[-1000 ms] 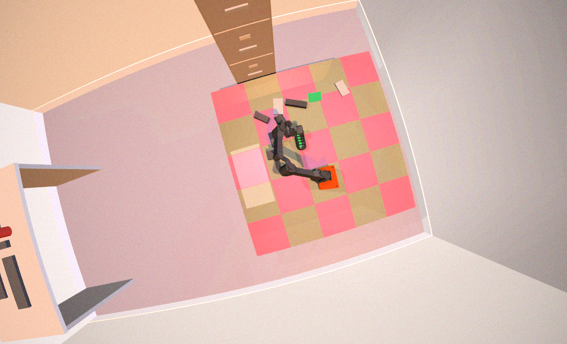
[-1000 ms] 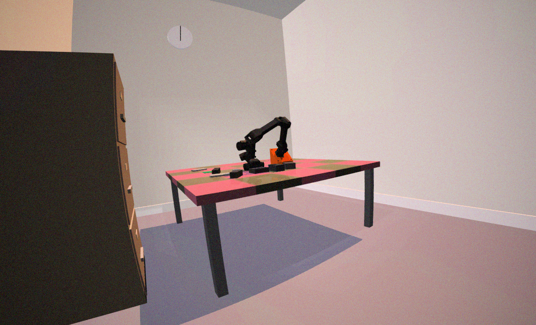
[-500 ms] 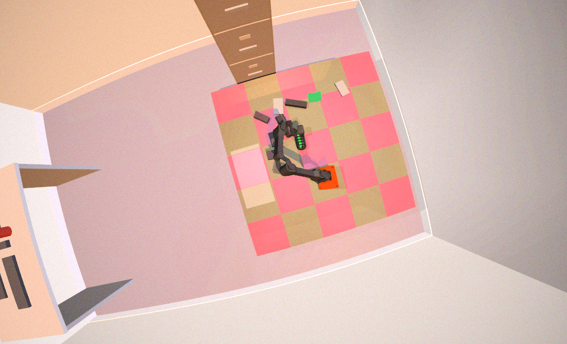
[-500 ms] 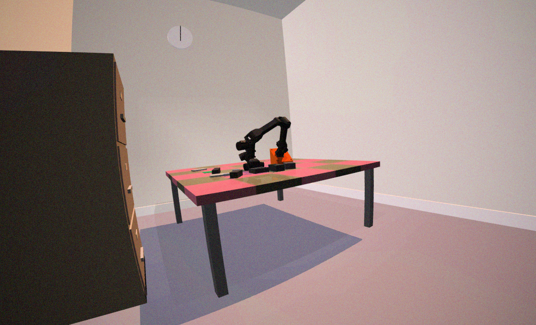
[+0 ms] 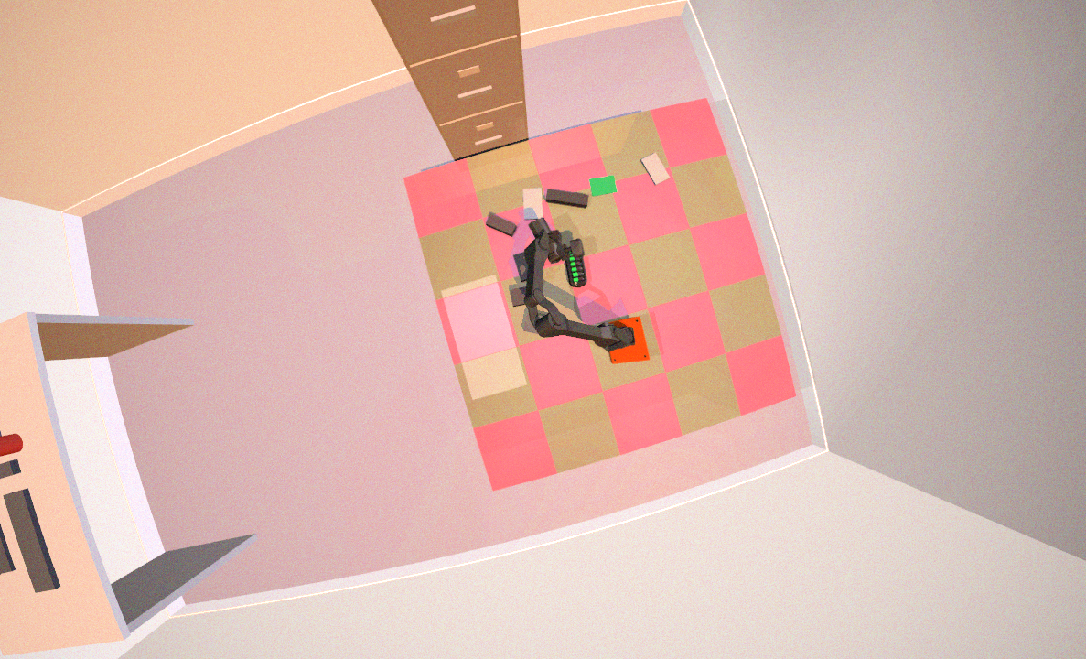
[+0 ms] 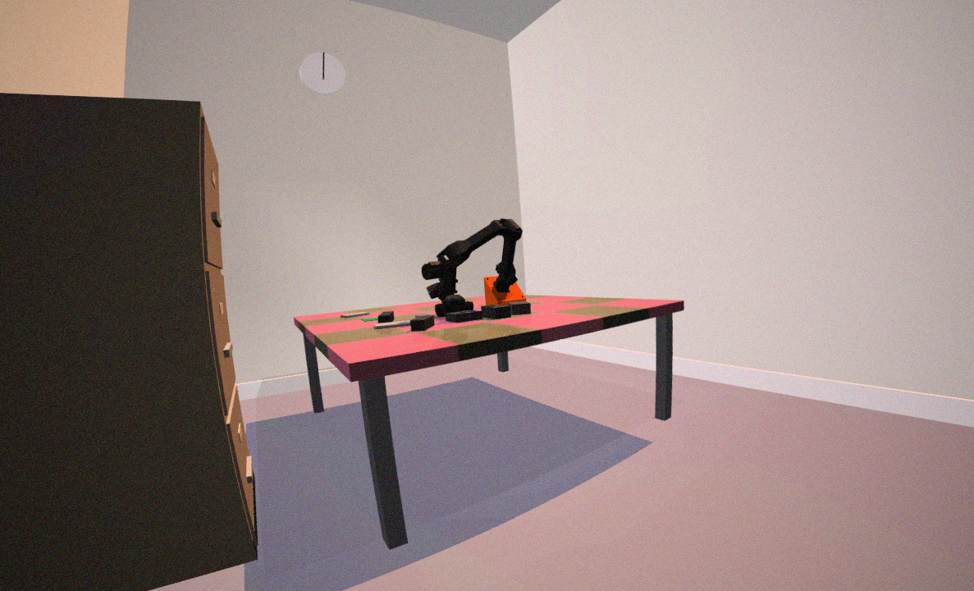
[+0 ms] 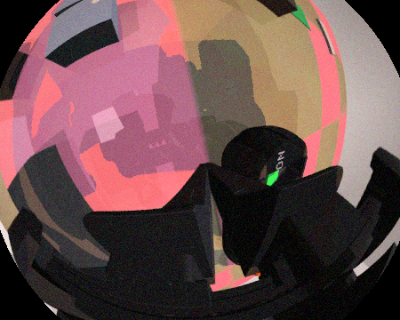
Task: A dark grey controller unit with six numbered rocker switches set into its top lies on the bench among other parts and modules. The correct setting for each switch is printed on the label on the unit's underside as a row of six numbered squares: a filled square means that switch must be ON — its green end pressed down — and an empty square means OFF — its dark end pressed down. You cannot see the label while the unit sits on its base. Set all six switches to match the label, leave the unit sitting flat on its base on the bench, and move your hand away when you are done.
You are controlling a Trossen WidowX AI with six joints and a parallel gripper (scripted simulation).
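Note:
The dark grey controller unit lies on the bench, base down as far as I can see. Green switch ends show along its top in the top view, but they are too small to read each setting. In the wrist view, one green end and the printed "ON" show near its rounded end; my fingers hide the rest. My gripper is shut with nothing between the fingers. It is low at the unit's upper end in the top view; contact cannot be told. The underside label is hidden.
Dark modules and a pale block lie beyond the unit. A green plate and another pale block are farther right. More dark modules sit beside the arm. The orange mount holds its base.

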